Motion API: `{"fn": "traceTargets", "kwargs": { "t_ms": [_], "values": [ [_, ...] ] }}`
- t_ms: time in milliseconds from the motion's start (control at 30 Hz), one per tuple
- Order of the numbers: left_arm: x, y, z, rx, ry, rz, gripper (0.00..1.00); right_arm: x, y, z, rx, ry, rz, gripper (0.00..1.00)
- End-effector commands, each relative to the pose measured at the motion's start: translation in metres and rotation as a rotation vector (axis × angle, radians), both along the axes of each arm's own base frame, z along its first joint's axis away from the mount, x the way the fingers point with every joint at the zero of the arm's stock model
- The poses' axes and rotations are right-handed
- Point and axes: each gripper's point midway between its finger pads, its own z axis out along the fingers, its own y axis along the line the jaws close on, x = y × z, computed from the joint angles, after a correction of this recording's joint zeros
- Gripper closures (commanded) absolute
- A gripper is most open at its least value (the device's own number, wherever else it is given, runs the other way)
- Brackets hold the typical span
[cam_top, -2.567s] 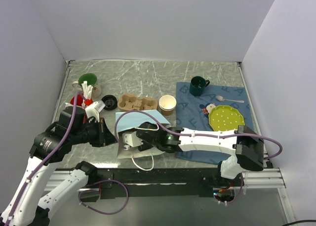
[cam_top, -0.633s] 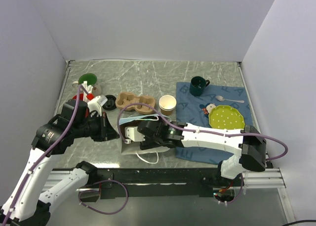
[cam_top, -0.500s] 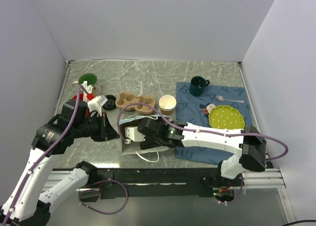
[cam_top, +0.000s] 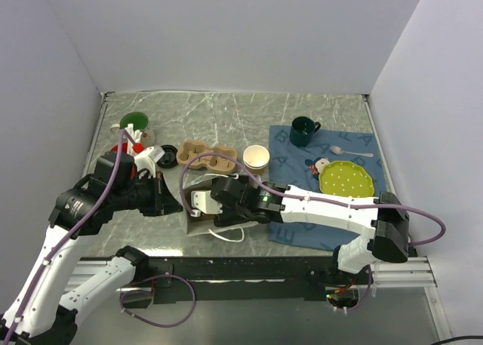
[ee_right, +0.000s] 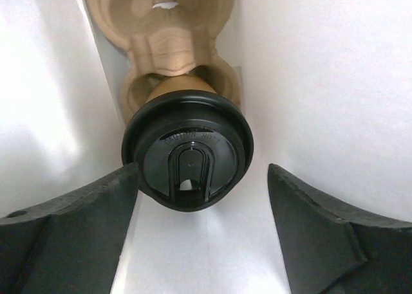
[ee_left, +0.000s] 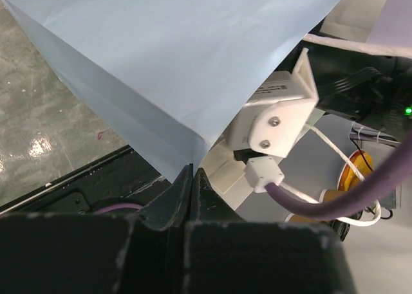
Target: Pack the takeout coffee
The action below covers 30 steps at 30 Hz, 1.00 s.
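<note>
The small tan kraft paper cup (ee_right: 180, 85) with its round black plastic lid (ee_right: 187, 154) sits in an end pocket of a tan moulded pulp carrier (ee_right: 172, 14). In the right wrist view, pale paper walls rise close on both sides, placing cup and carrier inside the pale blue paper bag (ee_left: 161, 62). The lid faces the camera squarely, its sip slot toward the bottom of the view.

The right gripper (ee_right: 201, 178) is spread wide around the lid and clamps nothing. One dark finger (ee_right: 71, 210) stands just beside the lid's edge (whether it touches cannot be told). The other is apart from the lid, with bright paper showing between.

The left gripper (ee_left: 191, 178) is closed, pinching an edge of the bag, and the sheet fans up and away from its tips.

From overhead, the bag lies on the grey marbled worktop (cam_top: 226, 118) near the front edge, between the two arms. The right arm reaches into the bag's mouth, and a white cord handle (cam_top: 226, 235) trails on the near side.

Beyond the bag lies an empty pulp tray (cam_top: 204, 155). An open lidless paper cup (cam_top: 256, 158) stands just to its right and a loose black lid (cam_top: 167, 153) lies at its left end. Farther right, a dark green ceramic mug (cam_top: 304, 130) and a lime-green dotted plate (cam_top: 346, 179) rest on a blue cloth (cam_top: 290, 160).
</note>
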Motion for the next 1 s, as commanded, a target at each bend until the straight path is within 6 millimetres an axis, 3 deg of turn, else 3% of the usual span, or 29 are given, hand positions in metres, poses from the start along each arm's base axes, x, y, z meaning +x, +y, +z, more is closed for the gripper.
{"fn": "traceTargets", "kwargs": {
  "t_ms": [0, 167, 733, 967],
  "values": [
    [0.0, -0.003, 0.008, -0.025, 0.006, 0.002, 0.99, -0.001, 0.003, 0.036, 0.098, -0.005, 0.0, 0.17],
    [0.001, -0.005, 0.01, -0.038, 0.008, 0.01, 0.99, -0.011, 0.004, 0.042, 0.112, 0.034, 0.04, 0.23],
    [0.006, -0.009, 0.013, -0.036, 0.046, 0.01, 0.99, -0.016, 0.009, 0.079, 0.159, 0.028, 0.047, 0.24],
    [0.005, -0.011, 0.012, -0.039, 0.08, 0.014, 0.99, -0.03, 0.008, 0.086, 0.18, 0.088, 0.088, 0.28]
  ]
}}
